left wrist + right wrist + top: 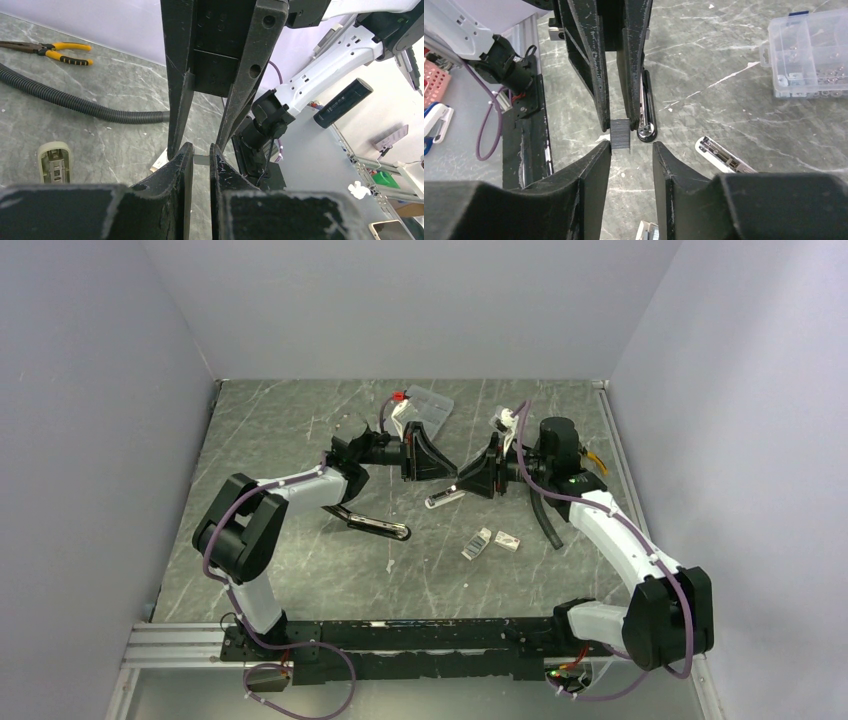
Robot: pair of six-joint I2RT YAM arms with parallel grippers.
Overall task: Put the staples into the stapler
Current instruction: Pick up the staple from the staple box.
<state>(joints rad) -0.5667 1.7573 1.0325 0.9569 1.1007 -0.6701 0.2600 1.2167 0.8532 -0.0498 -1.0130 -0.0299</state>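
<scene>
The left claw (201, 150) is pinched narrow on a short strip of staples (620, 134). It holds the strip by one end, so that the free end juts out beyond its fingertips, which looks like an offer for the other arm to take. The right claw (632, 146) faces it tip to tip, with its jaws parted wider than the strip. The free end sits inside that gap, close against one finger and clear of the other, so the right claw has not gripped the strip. The staples therefore hang in the air between the two claws, carried by the left one alone, apparently so that they can be re-gripped at a better angle for loading. On the table almost directly under this meeting point lies a pale stapler piece (723, 154) with its metal channel open upward. This is probably where the strip is meant to go, though that cannot be confirmed. A black stapler (372, 526) with a chrome tip rests behind and below the left claw, under its arm. Farther out, on the side of the arm bases, the staple box (478, 543) lies in two white pieces. The clear compartment case (809, 50) sits just beyond the left claw.
</scene>
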